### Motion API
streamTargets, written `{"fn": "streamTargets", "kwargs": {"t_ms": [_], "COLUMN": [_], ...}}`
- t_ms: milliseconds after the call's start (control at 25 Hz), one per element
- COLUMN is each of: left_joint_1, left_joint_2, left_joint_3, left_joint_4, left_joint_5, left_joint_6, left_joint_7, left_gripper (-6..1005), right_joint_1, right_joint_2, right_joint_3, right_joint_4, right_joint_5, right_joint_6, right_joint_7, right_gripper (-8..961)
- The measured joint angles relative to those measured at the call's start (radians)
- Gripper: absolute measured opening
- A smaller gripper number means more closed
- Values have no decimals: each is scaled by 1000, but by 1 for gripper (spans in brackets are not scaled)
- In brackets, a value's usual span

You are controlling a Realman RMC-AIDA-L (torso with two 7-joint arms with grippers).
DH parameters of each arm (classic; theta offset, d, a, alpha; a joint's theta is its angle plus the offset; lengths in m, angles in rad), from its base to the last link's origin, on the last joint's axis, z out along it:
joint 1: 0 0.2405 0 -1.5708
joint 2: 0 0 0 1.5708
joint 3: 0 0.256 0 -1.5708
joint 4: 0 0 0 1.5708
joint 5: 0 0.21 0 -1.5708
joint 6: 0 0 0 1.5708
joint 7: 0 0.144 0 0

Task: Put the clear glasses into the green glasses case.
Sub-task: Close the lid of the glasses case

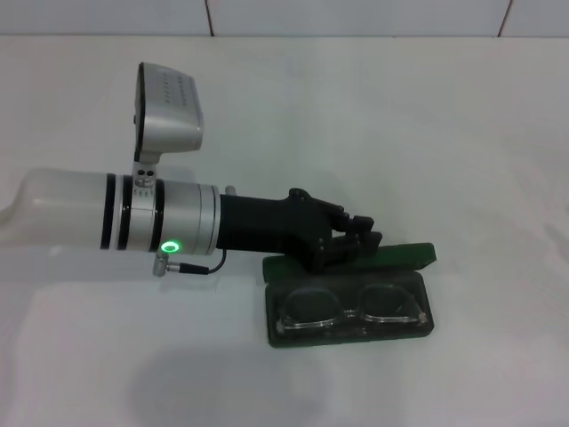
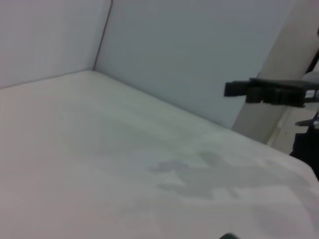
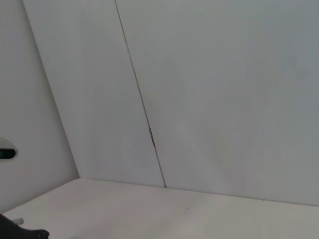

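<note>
Already the clear glasses lie inside the green glasses case, lenses up on the dark lining; the lid stands open behind them. My left gripper hovers over the lid's edge; its fingers are part open; whether they hold anything, I cannot tell. I judge the glasses light, slippery and fragile; I would take them at the bridge, never the thin arms. My right arm is not visible.
</note>
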Motion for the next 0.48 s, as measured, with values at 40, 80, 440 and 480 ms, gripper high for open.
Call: {"fn": "streamTargets", "kwargs": {"t_ms": [40, 80, 440, 480], "left_joint_1": [1, 1, 4, 3], "left_joint_2": [0, 0, -1, -1], "left_joint_3": [0, 0, 2, 2], "left_joint_4": [4, 7, 12, 12], "left_joint_5": [-4, -4, -15, -17], "left_joint_6": [3, 4, 17, 18], "left_joint_7": [1, 2, 10, 10], "left_gripper": [213, 213, 212, 212], "right_joint_1": [0, 0, 1, 1], "right_joint_2": [0, 0, 0, 0], "right_joint_3": [0, 0, 0, 0], "right_joint_4": [0, 0, 0, 0], "right_joint_5": [-1, -3, -7, -7], "right_joint_6": [0, 0, 0, 0], "right_joint_7": [0, 0, -1, -1], "right_gripper": [483, 483, 488, 488]}}
